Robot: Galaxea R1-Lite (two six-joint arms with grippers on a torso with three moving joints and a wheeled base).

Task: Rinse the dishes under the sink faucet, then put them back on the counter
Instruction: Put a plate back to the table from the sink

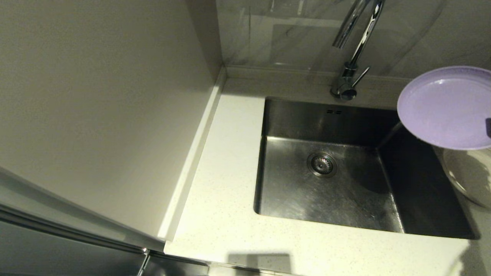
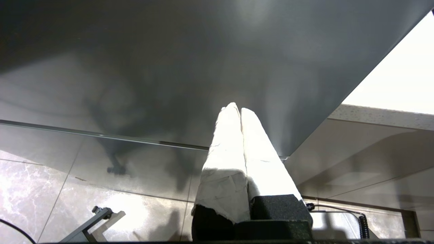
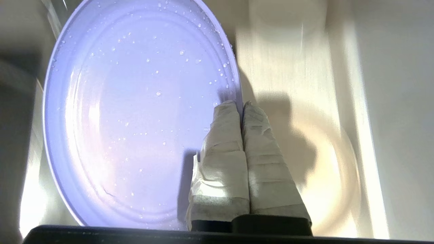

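Lilac plate, wet w/ droplets, is held up over the right side of the steel sink, right gripper pinching its rim w/ both wrapped fingers pressed tight on the edge. Cream plate sits on the counter just right of the sink, under the lilac one; faucet stands behind the basin. Left gripper hangs parked below counter level, fingers pressed together, holding nothing.
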